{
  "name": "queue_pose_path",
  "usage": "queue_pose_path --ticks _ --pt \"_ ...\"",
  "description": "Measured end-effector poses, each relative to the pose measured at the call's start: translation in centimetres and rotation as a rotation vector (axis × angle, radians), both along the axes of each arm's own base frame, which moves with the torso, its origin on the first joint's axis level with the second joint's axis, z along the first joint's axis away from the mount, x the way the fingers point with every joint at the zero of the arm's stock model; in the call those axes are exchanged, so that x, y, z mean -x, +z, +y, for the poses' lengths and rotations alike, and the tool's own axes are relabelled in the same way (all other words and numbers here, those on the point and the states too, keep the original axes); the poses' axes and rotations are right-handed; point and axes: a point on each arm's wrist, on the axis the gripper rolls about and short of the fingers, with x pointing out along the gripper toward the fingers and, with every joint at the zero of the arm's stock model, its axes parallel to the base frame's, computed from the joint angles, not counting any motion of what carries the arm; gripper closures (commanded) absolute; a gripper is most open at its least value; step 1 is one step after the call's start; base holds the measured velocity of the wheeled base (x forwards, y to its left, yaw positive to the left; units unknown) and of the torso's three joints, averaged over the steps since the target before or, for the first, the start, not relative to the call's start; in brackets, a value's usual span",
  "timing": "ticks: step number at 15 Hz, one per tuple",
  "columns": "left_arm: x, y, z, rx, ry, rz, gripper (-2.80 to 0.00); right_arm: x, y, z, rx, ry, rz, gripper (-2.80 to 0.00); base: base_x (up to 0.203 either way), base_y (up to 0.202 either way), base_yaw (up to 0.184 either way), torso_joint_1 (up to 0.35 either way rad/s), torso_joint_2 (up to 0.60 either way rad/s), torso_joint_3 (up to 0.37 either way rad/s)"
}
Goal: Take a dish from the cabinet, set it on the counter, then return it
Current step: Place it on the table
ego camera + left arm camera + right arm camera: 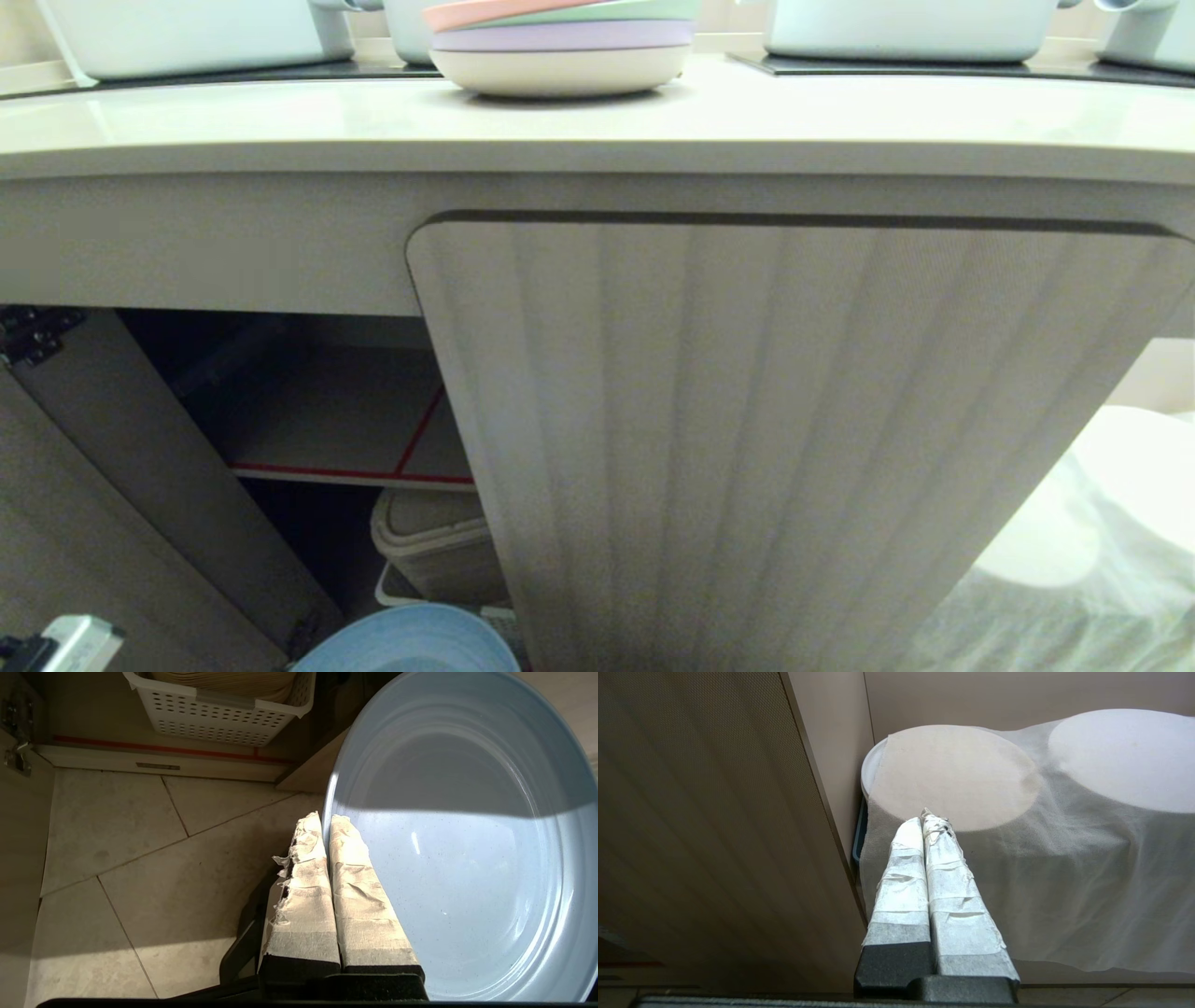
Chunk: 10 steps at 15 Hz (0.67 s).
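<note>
The dish is a round light-blue plate. My left gripper is shut on its rim and holds it above the tiled floor, outside the cabinet. In the head view only the dish's top edge shows at the bottom, in front of the open left side of the cabinet. The cabinet's ribbed right door is closed. The counter runs across above it. My right gripper is shut on nothing, parked beside that door.
A stack of pastel plates with a pink top sits on the counter between white pots. Inside the cabinet stand a red-edged shelf, a beige bin and a perforated white basket. A white cloth covers round things at the right.
</note>
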Motion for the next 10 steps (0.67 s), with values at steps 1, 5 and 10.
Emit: queue_pose_path --ticks 1,5,10 --pt "-0.01 0.00 0.00 0.000 0.000 0.000 0.00 0.00 0.00 0.00 0.000 0.000 0.000 0.00 0.000 0.000 0.000 0.000 0.00 0.000" --pt "0.01 -0.08 0.00 -0.001 0.002 0.004 0.00 -0.01 -0.01 0.00 0.001 0.000 -0.001 0.00 0.000 0.000 0.000 0.049 -0.19 -0.180" --pt "0.07 -0.19 0.00 0.000 0.001 0.011 0.00 -0.01 -0.04 0.00 0.001 0.000 0.001 0.00 0.000 0.000 0.000 0.169 -0.48 -0.292"
